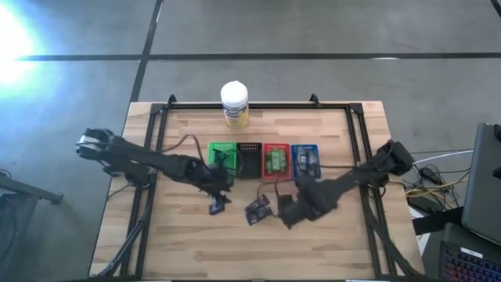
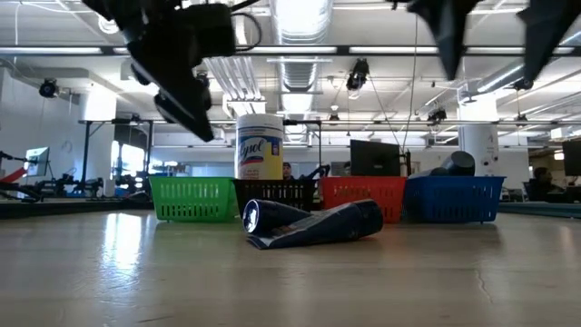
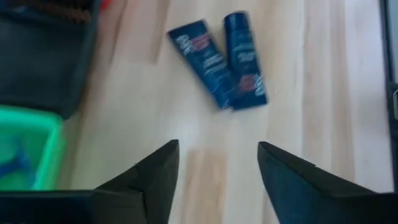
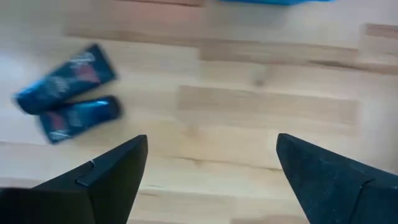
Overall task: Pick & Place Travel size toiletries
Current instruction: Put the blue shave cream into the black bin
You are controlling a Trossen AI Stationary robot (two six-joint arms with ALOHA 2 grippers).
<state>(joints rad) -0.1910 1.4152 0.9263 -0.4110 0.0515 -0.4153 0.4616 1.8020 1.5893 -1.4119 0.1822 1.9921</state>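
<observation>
While two dark tubes [image 1: 257, 209] lie touching on bare wood just in front of the black basket [image 1: 249, 160], you're between picks — left gripper [image 3: 217, 165] and right gripper [image 4: 211, 163] both hover spread and empty; lower one around a tube.

You see two dark blue flat toiletry tubes [image 3: 204, 61] [image 3: 245, 61] lying side by side on bare wood, touching at one end, splayed at other, near front of baskets.
</observation>
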